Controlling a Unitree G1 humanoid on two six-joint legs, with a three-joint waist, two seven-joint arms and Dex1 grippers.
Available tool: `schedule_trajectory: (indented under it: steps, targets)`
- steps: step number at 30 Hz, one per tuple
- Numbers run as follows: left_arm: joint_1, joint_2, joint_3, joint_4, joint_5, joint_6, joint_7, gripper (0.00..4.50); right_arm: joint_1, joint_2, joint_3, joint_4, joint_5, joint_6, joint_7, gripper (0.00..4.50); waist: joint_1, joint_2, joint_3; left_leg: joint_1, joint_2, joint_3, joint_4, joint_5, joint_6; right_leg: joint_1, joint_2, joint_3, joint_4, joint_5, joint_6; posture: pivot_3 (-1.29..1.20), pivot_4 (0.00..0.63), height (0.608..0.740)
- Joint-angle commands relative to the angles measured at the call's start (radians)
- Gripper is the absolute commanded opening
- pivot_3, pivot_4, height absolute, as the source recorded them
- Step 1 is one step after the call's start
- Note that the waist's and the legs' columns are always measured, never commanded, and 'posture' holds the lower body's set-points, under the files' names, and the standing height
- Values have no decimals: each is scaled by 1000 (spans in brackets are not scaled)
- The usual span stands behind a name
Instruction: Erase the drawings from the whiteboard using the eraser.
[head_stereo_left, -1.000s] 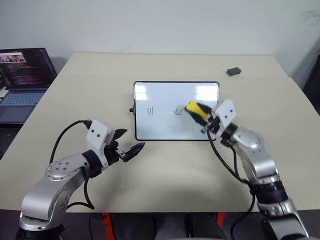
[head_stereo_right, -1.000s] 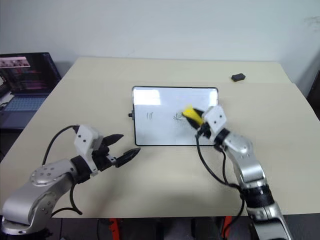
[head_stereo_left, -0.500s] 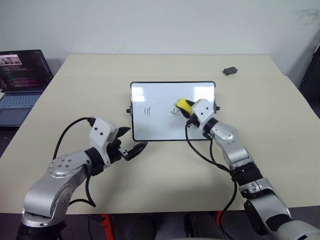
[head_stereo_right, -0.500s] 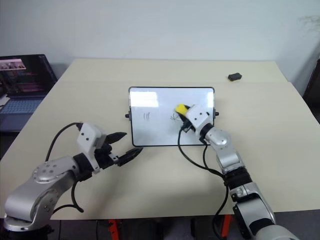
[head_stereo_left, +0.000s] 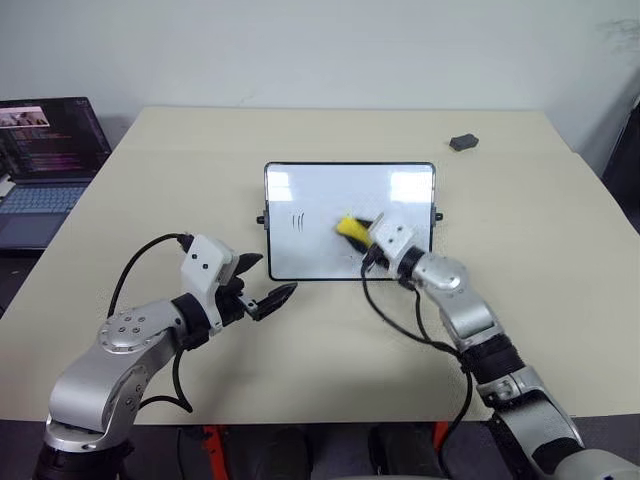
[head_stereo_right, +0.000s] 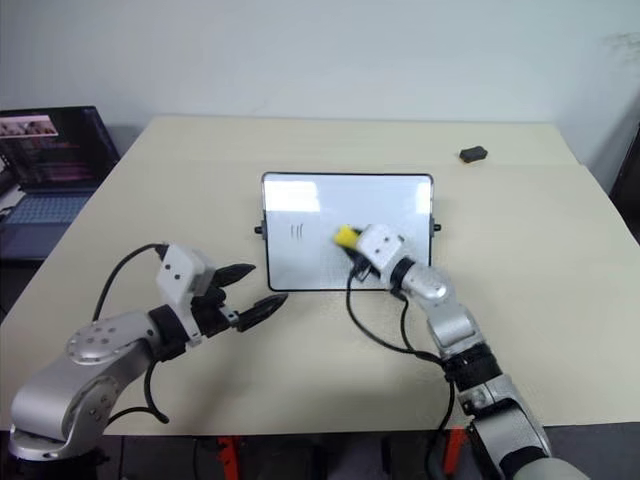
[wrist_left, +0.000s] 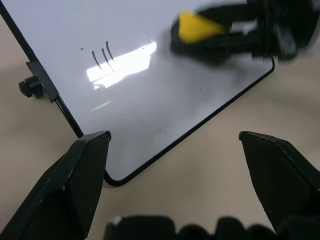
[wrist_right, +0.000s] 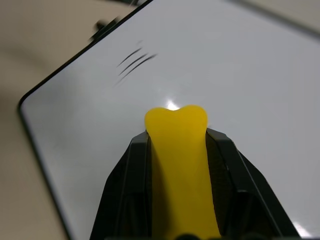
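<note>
The whiteboard (head_stereo_left: 310, 255) stands propped up in the middle of the table. Three short black strokes of the drawings (head_stereo_left: 298, 221) stand on its left part, and they also appear in the right wrist view as strokes (wrist_right: 136, 61). My right gripper (head_stereo_left: 358, 232) is shut on the yellow eraser (head_stereo_left: 349, 227), which rests against the board's middle, to the right of the strokes. The eraser (wrist_right: 177, 150) sits pinched between the two black fingers. My left gripper (head_stereo_left: 278, 273) hangs open just off the board's near left corner, with nothing in it.
An open laptop (head_stereo_left: 45, 150) stands at the table's far left. A small dark grey lump (head_stereo_left: 462, 142) lies at the back right. Black cables trail from both wrists over the tabletop (head_stereo_left: 330, 330) in front of the board.
My right gripper has slid the eraser leftward across the board, over the spot where a star-like squiggle showed. The left arm has stayed where it was.
</note>
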Motion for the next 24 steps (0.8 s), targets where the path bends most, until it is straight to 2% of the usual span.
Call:
schedule_trajectory:
  steps: [1,7,11,18,21,24]
  targets:
    - [-4,3,7,-30,-6,-6,5,4500,-90,15,-72,-21,16,-43,-74,1119,-2,0,0,0,0,0,-1,0,0,0,0,0,-1,0,0,0,150,740]
    - [-8,5,4,-27,-6,-5,1,4500,-150,20,-52,174,-50,-83,-120,1119,2,0,0,-1,0,1,-2,0,0,-1,0,0,-3,0,0,0,150,740]
    - [-6,6,5,-27,-5,-7,-2,4500,-122,25,3,233,-80,-98,-79,1118,0,0,0,-1,0,2,-2,0,0,-1,0,1,-2,0,0,0,150,740]
    - [0,6,9,-27,-5,-9,-4,4500,33,-16,173,157,-130,-7,127,1118,-4,-1,-1,2,0,1,-1,0,0,2,0,0,-1,0,0,0,150,740]
    - [-3,5,5,-27,-5,-7,-4,4500,46,-21,174,119,-122,5,135,1117,-3,-1,-1,3,0,1,0,0,0,3,0,0,0,0,0,0,150,740]
    - [-8,5,0,-25,-6,-6,-5,4500,31,6,116,68,-47,-69,119,1117,1,0,-1,3,0,0,0,1,0,3,0,0,0,2,0,0,150,740]
